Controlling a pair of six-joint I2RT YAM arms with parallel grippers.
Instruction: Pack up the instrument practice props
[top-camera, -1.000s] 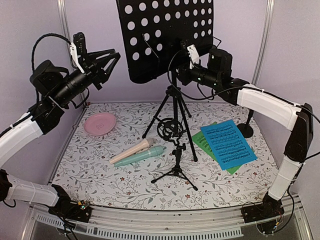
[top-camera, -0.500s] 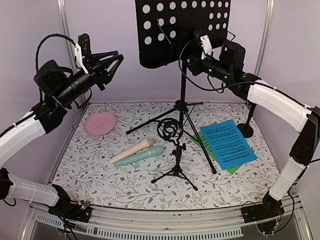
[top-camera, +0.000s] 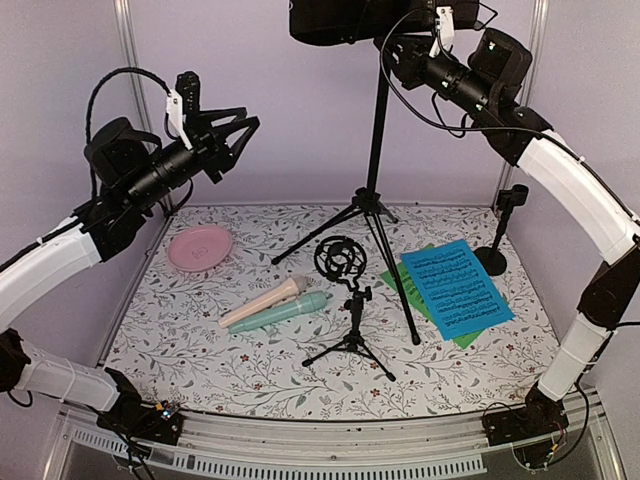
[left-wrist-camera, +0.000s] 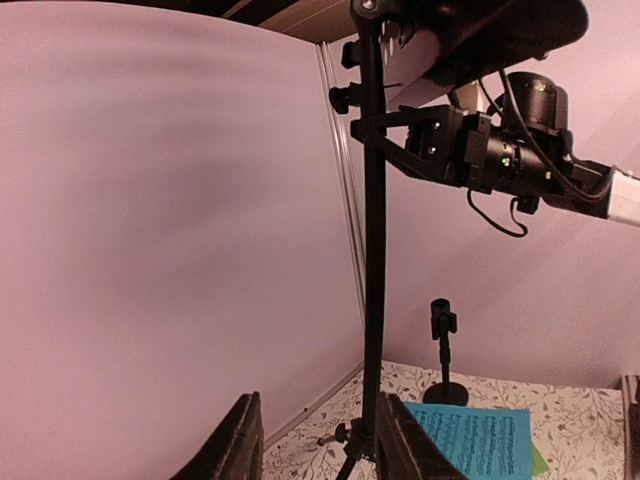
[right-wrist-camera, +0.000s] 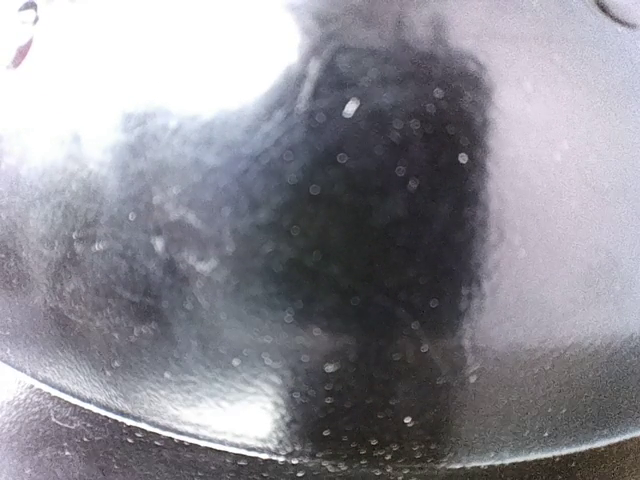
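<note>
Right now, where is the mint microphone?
In the top view, the mint microphone lies left of centre on the table, alongside the beige microphone, between the pink plate and the small tripod.

This is a robot lab's test cell, not a lived-in room. Plain lavender wall panels close in the back and sides, held by bare aluminium posts. The counter wears a floral printed cover. At its near edge runs a slotted metal rail, where the left arm and right arm are bolted down, with exposed circuit boards and loose cables. The things on show are staged props: a music rack, toy-coloured microphones and a pink dish.
</note>
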